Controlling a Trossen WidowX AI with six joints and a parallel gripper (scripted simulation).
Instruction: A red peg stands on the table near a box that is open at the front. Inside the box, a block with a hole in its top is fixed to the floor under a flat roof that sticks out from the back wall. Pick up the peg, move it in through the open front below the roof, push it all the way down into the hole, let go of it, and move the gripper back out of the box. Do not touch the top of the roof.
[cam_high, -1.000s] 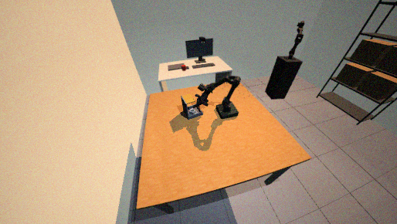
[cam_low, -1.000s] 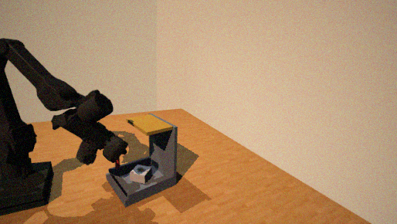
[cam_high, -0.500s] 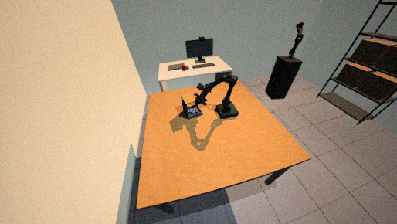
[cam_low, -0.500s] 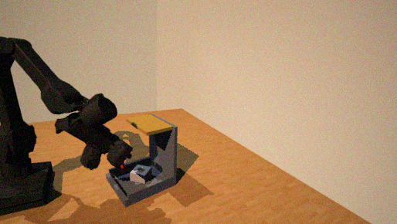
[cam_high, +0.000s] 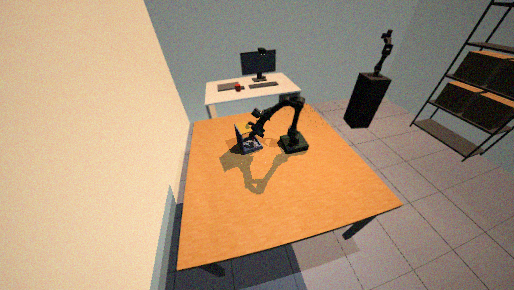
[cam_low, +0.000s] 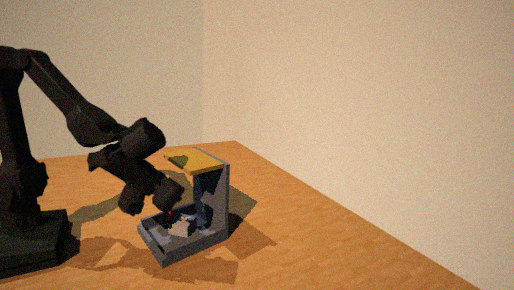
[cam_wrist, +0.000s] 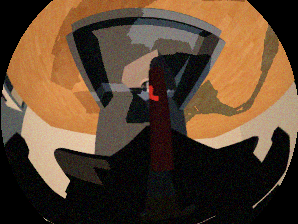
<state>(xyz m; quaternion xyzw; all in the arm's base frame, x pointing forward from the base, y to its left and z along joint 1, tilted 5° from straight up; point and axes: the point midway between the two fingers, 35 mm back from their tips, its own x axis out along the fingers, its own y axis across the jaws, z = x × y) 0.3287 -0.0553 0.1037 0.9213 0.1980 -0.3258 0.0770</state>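
Observation:
My gripper (cam_high: 253, 136) (cam_low: 168, 209) (cam_wrist: 155, 130) is shut on the red peg (cam_low: 169, 214) (cam_wrist: 161, 117), which points downward from the fingers. The fingers are low inside the open front part of the box (cam_high: 251, 149) (cam_low: 196, 248) (cam_wrist: 112, 132). The pale block (cam_low: 179, 229) (cam_wrist: 136, 73) is on the box floor. The peg's lower end is close to the block, and in the wrist view the peg overlaps its edge. Whether the tip is over the hole cannot be told. The yellow roof (cam_high: 243, 128) (cam_low: 201, 162) is higher, behind the fingers, with a visible gap from the gripper.
The box's low side walls flank the fingers and its tall back wall (cam_low: 223, 200) stands beyond the block. The arm's base (cam_high: 294, 142) stands on the wooden table (cam_high: 280, 200) in front of the box. A white desk (cam_high: 220, 95) with a monitor is farther back.

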